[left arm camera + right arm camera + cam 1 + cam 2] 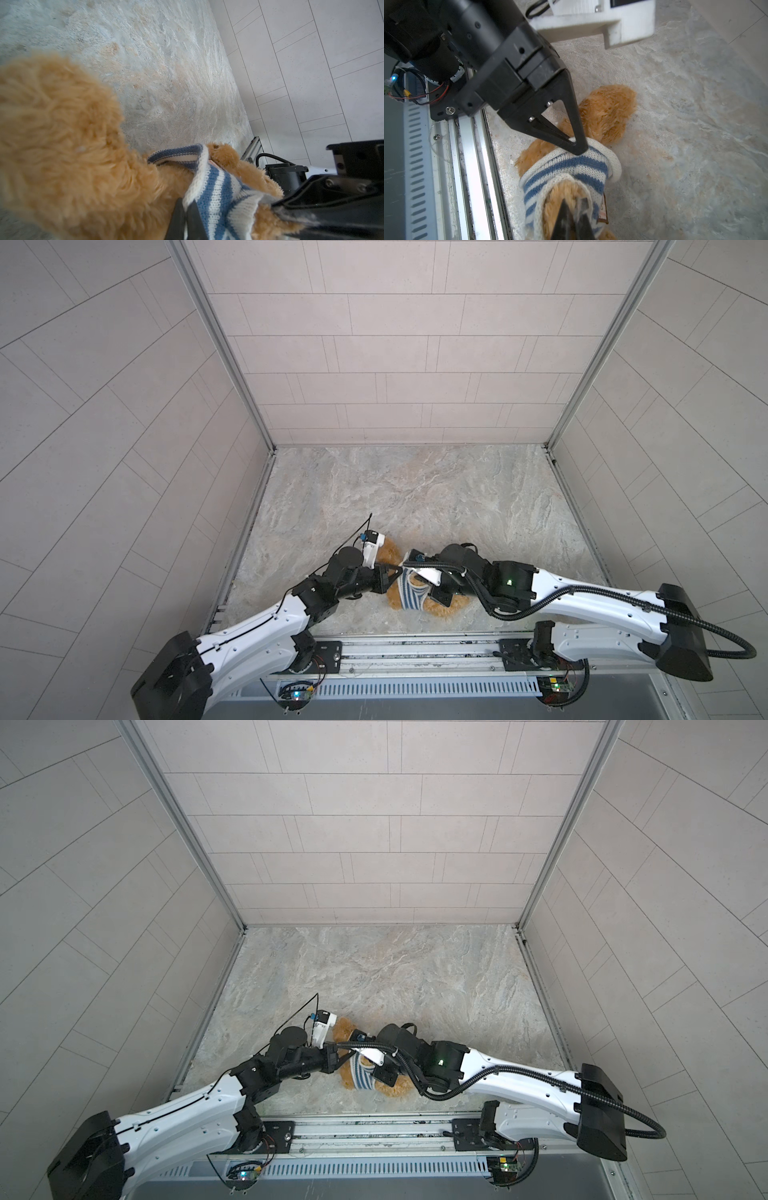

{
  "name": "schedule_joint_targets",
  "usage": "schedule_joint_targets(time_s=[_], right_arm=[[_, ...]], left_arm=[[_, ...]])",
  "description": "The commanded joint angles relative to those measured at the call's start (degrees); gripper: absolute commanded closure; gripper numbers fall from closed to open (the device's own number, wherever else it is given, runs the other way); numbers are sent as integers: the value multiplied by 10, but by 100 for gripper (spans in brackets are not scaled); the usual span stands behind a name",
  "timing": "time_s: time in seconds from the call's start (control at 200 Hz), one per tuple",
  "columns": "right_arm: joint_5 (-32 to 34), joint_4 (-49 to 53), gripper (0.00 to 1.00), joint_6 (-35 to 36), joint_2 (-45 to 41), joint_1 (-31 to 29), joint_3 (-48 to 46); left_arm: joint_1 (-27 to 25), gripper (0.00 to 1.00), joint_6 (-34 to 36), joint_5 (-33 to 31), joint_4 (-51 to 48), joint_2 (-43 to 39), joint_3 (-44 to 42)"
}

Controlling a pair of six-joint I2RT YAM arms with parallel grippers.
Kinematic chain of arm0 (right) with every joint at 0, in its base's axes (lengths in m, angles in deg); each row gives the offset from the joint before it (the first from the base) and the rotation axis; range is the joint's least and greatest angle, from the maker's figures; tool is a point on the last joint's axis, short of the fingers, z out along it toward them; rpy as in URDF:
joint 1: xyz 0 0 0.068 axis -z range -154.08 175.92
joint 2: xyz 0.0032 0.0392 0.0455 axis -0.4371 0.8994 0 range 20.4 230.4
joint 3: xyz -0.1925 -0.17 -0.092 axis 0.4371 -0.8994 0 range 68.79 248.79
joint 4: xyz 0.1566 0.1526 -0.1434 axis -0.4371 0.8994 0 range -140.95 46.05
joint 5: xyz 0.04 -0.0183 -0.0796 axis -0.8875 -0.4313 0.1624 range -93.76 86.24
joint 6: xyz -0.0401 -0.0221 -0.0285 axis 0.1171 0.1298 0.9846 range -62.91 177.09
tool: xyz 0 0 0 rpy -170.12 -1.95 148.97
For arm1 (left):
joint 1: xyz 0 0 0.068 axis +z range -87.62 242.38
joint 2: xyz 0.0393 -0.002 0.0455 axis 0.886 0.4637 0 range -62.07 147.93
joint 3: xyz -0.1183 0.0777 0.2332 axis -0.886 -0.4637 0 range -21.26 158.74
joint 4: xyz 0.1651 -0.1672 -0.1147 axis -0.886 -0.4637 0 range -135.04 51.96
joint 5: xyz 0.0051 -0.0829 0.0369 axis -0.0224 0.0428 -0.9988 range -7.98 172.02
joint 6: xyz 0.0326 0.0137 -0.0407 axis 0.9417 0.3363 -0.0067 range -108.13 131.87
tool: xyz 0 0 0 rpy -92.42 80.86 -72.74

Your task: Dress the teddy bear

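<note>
The small fluffy golden-brown plush teddy bear (440,609) is laid on the marbled grey counter (415,497) between the claws: left claw (577,145) clamped on its blue-and-white striped knitted shirt (566,166), right claw (572,207) closed at the armhole, catch blurred, face hidden.

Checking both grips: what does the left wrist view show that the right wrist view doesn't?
Only left wrist: the right gripper from outside, at the bear's arm. Only right wrist: the left gripper from outside, the badge, the slotted rail. Both: bear, shirt, the left gripper shut on its edge, the right one at the arm in the armhole.
</note>
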Motion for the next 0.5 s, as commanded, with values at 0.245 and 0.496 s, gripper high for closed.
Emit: schedule_joint_targets(time_s=[0.245, 0.496], right_arm=[[96, -270, 100, -90, -162, -1, -91], [140, -354, 100, -125, -136, -2, -108]], left_arm=[[10, 100, 60, -42, -89, -9, 36], [10, 100, 94, -63, -134, -3, 51]])
